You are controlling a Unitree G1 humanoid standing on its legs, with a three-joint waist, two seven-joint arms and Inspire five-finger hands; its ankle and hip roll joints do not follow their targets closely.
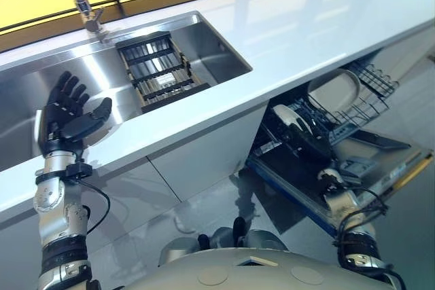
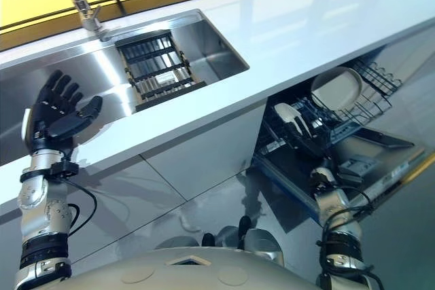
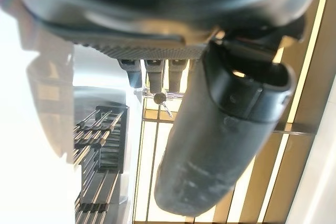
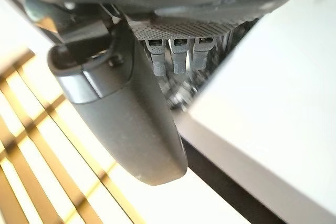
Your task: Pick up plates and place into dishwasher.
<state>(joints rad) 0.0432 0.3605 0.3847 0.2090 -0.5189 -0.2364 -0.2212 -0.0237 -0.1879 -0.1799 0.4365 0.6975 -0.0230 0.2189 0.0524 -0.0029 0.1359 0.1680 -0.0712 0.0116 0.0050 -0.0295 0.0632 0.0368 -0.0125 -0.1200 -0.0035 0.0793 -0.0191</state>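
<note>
hovering over the sink, left hand spread wide and empty; right hand in the dishwasher, grip unclear.

The white bench top lies bare to the right of the sink. Inside the sink, a dark slatted rack takes the middle, with open steel basin on either side. The tap stands at its far rim. Below the bench edge, the dishwasher's wire rack is pulled out, with plates standing in part of it.
</note>
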